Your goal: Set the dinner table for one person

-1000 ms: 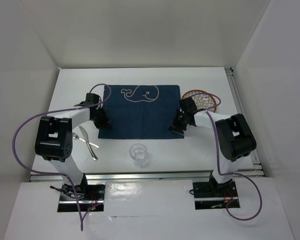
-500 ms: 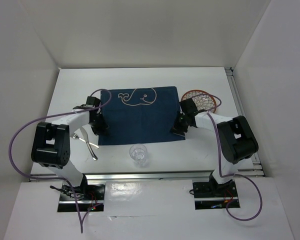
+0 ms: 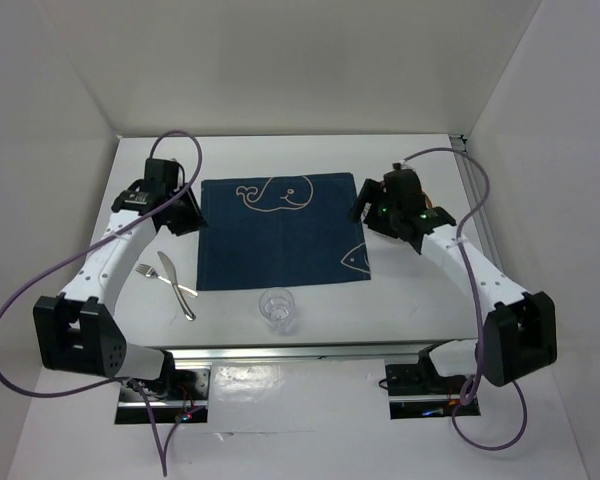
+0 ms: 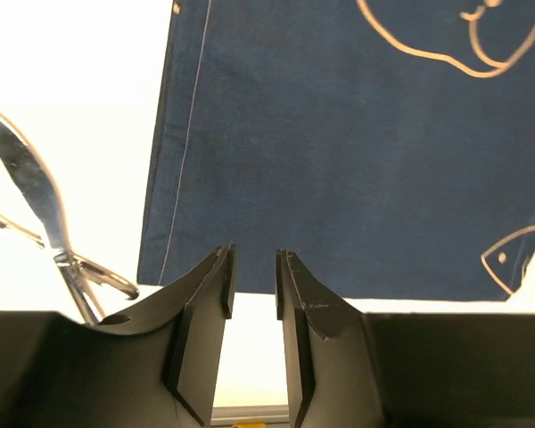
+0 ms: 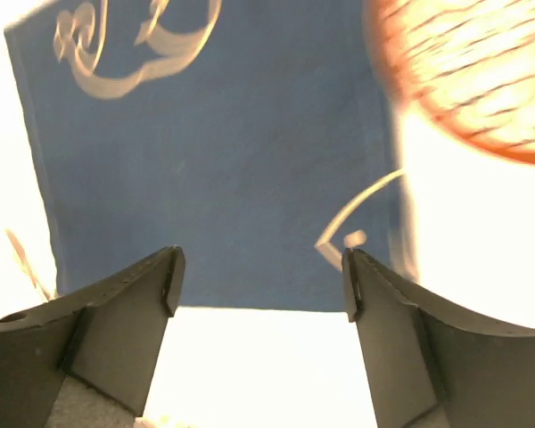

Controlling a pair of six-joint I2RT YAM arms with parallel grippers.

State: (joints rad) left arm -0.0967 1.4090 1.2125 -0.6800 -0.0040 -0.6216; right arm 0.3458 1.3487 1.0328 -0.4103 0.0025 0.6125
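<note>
The white bench (image 3: 280, 155) is filling the top view's centre, carrying the navy whale placemat (image 3: 280, 240) flat as the setting's base. Left jaws are hanging slightly apart and right jaws wide apart beside its upper corners, both empty; the glass (image 3: 278, 307) is standing just below it.

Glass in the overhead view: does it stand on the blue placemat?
No, the glass stands on the white table, just beyond the placemat's near edge.

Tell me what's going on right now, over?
Left gripper and right gripper open, empty, either side of the placemat. It lies flat on the dinner table; fork, knife, glass, plate beside it. Nothing in the way.
</note>
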